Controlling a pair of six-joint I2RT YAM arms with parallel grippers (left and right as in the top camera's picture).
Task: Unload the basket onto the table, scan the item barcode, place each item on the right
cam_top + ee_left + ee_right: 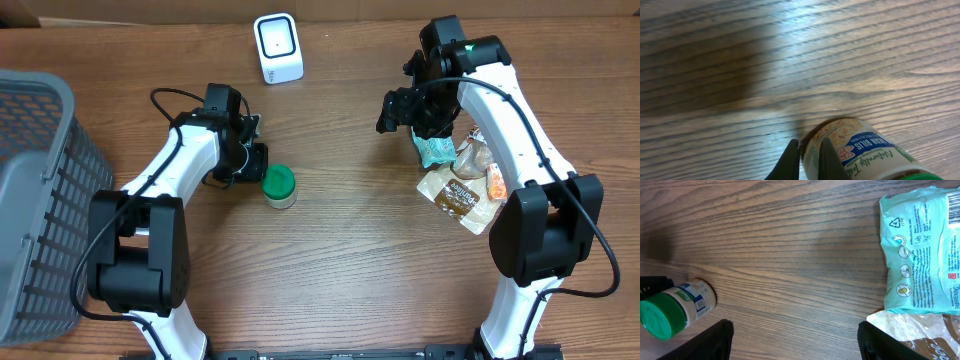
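A small jar (279, 186) with a green lid stands upright on the wooden table; its white and blue label shows in the left wrist view (865, 150). My left gripper (250, 160) rests just left of it, shut, its dark fingertips (790, 161) close together beside the jar's base and holding nothing. The white barcode scanner (277, 47) stands at the back of the table. My right gripper (405, 110) hovers open over bare wood (795, 342), between the jar (675, 307) and a mint-green packet (920, 255).
A grey mesh basket (35, 200) fills the left edge. Beside the mint-green packet (436, 150) on the right lie a brown packet (460, 197) and a clear packet with orange contents (487, 165). The right arm reaches over these packets.
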